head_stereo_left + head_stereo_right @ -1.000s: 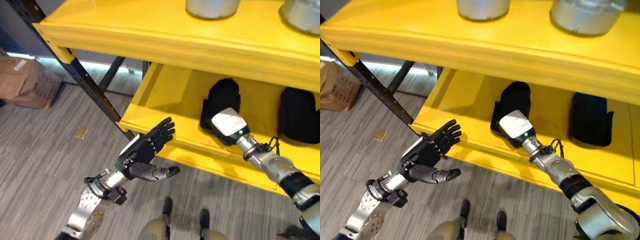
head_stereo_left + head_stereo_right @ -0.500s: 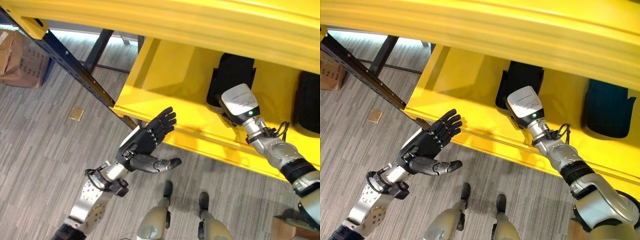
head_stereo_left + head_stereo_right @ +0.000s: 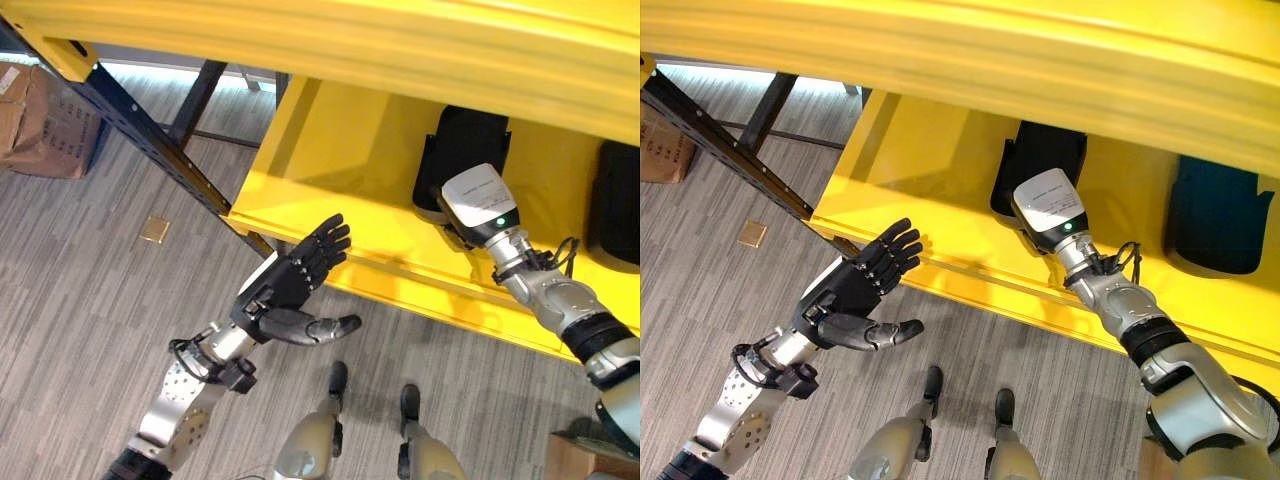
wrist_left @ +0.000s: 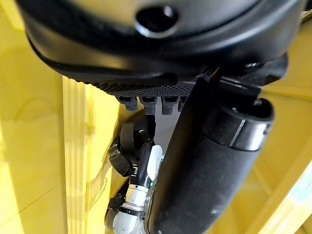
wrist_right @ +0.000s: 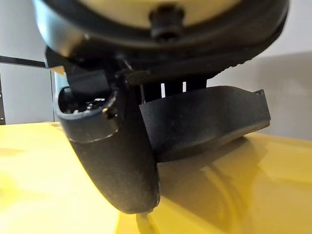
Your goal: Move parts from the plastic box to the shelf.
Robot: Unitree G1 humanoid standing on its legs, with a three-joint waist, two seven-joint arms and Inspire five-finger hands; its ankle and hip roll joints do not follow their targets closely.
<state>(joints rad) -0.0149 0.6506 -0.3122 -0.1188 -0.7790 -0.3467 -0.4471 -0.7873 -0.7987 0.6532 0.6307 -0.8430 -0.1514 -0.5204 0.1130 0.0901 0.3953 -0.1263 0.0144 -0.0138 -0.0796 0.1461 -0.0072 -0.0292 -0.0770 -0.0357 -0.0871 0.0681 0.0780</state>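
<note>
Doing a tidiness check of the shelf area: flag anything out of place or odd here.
A small tan square lies loose on the grey floor beside the shelf's dark post, away from everything else. What it is cannot be told. On the yellow shelf, only the black part further right sits squarely.

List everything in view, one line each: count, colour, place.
Shelf: one, yellow, across the upper part of the head views.
Black parts: two, on the lower shelf board; one at the right hand, one further right.
Cardboard boxes: two, brown, floor at far left and at lower right.
Small tan square: one, on the grey floor.
Left hand: open, held before the shelf edge.
Right hand: against the nearer black part; grip unclear.
</note>
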